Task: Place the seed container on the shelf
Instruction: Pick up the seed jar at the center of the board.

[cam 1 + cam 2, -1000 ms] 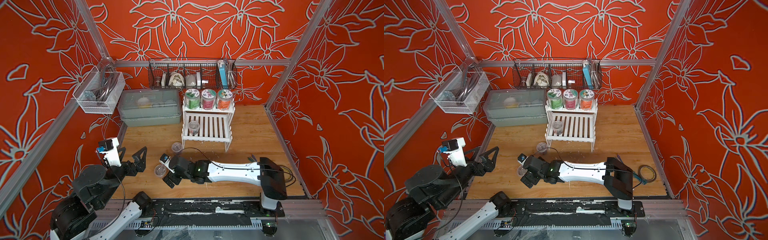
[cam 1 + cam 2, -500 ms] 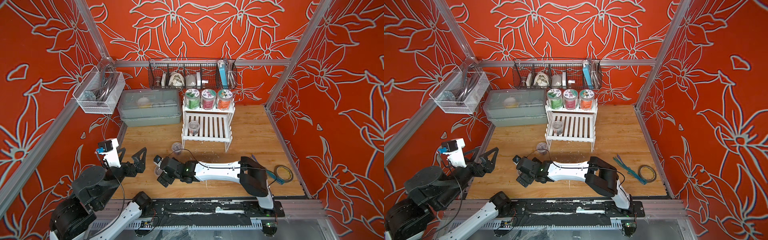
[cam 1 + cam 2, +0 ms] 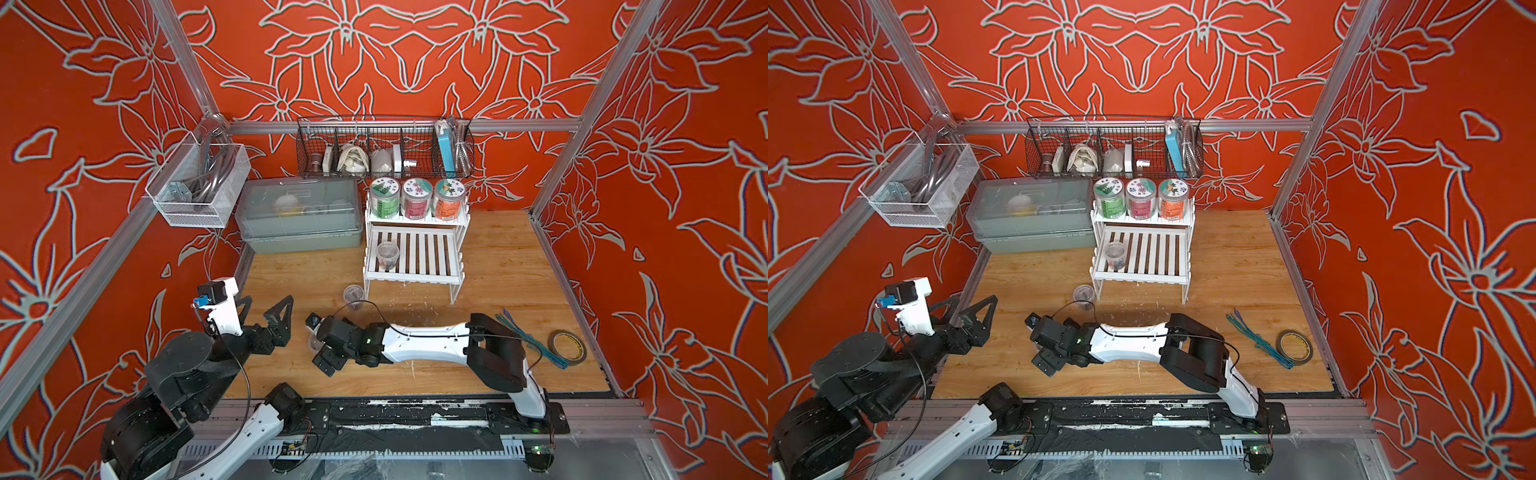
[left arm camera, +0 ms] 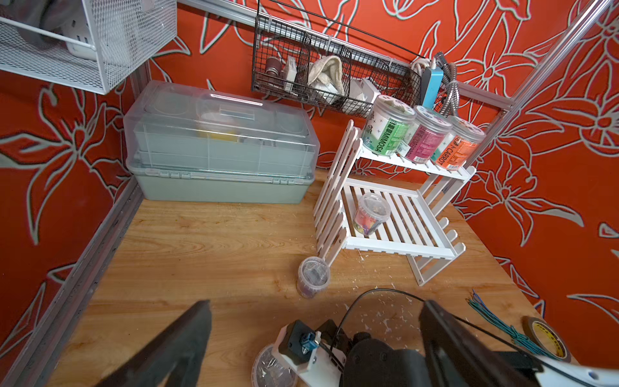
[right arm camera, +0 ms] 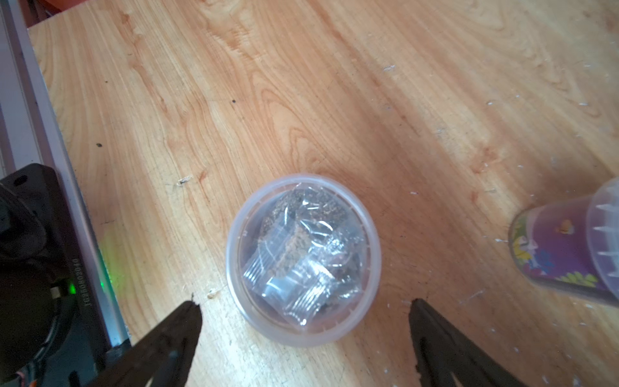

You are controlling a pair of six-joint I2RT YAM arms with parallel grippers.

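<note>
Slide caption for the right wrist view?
Open right pincer poised over a clear seed container on the wooden tabletop.

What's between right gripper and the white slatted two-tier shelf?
A small clear purple-labelled tub, standing on the wooden table by the front leg of the shelf; both top views show it.

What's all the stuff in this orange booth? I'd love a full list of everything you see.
table: one, light wood, booth floor.
shelf: one, white, two tiers, table's back.
labelled jars: three, green, pink, orange, upper tier.
small clear containers: three; one on lower tier, two on table.
lidded box: one, grey-green, beside shelf.
wire basket: one, black, back wall.
mesh basket: one, white, side wall.
tape roll: one, brown, table's edge.
wire bundle: one, blue-green, beside tape roll.
left gripper: one, black, open, empty.
right gripper: one, black, open above a container.
</note>
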